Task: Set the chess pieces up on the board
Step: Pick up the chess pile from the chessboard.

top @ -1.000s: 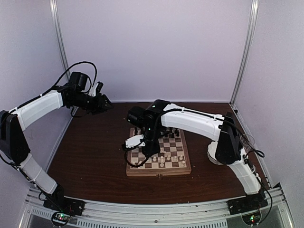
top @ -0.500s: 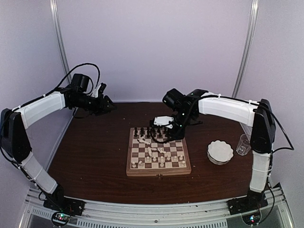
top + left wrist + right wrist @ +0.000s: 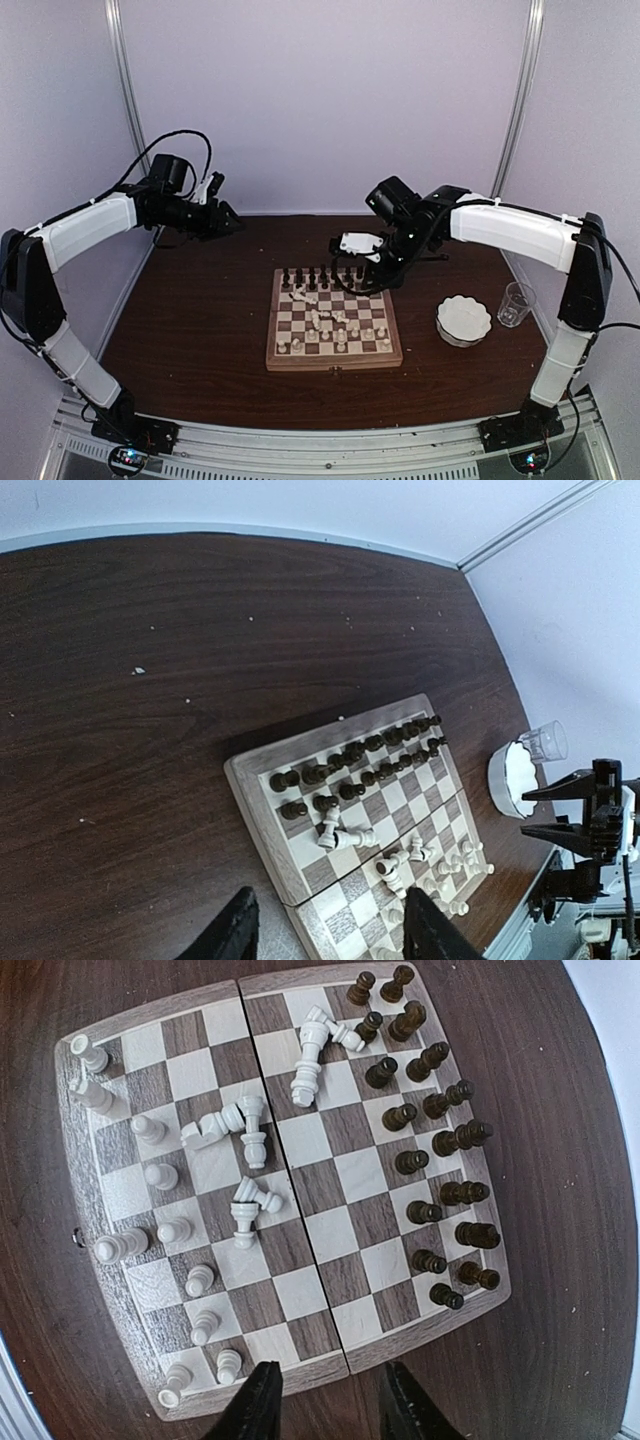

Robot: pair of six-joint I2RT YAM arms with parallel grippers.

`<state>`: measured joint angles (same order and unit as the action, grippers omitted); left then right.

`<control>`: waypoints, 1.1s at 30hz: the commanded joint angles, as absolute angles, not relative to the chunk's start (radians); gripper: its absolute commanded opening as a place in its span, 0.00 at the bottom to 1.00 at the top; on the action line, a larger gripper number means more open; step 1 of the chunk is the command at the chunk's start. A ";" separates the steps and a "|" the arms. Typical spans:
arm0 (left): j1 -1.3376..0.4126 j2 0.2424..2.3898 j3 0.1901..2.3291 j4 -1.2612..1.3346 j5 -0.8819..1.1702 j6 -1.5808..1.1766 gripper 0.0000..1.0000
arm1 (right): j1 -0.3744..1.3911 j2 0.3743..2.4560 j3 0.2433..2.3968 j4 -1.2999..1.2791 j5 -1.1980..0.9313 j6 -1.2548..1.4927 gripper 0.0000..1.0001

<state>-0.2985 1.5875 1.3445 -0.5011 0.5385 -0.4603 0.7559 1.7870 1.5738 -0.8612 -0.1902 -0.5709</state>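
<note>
The board (image 3: 335, 362) lies mid-table, also seen in the left wrist view (image 3: 262, 820) and right wrist view (image 3: 400, 1345). Dark chess pieces (image 3: 440, 1140) stand in two rows along its far side. White chess pieces (image 3: 150, 1175) stand along the near side, and several white ones (image 3: 310, 1055) lie toppled in the middle squares. My right gripper (image 3: 333, 1410) hovers above the board's right edge, open and empty; from above it shows near the far right corner (image 3: 385, 278). My left gripper (image 3: 330, 935) is open and empty, raised at the far left (image 3: 222, 218), well away from the board.
A white scalloped bowl (image 3: 464, 320) sits right of the board, with a clear cup (image 3: 515, 303) beside it. Both also show in the left wrist view, bowl (image 3: 508, 780) and cup (image 3: 545, 742). Bare dark tabletop lies left of the board.
My right arm swung from over the board's left half back to its far right corner and its jaws widened. Several white pieces, hidden before, now show toppled. The left arm barely moved.
</note>
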 commanded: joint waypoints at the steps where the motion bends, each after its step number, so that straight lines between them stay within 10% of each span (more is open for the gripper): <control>1: -0.302 1.538 1.355 -0.491 0.439 -0.398 0.50 | 0.746 1.795 1.563 -0.808 -0.251 -0.551 0.36; 33: -0.302 1.536 1.333 -0.462 0.420 -0.394 0.51 | 0.766 2.093 1.645 -0.843 -0.364 -0.586 0.36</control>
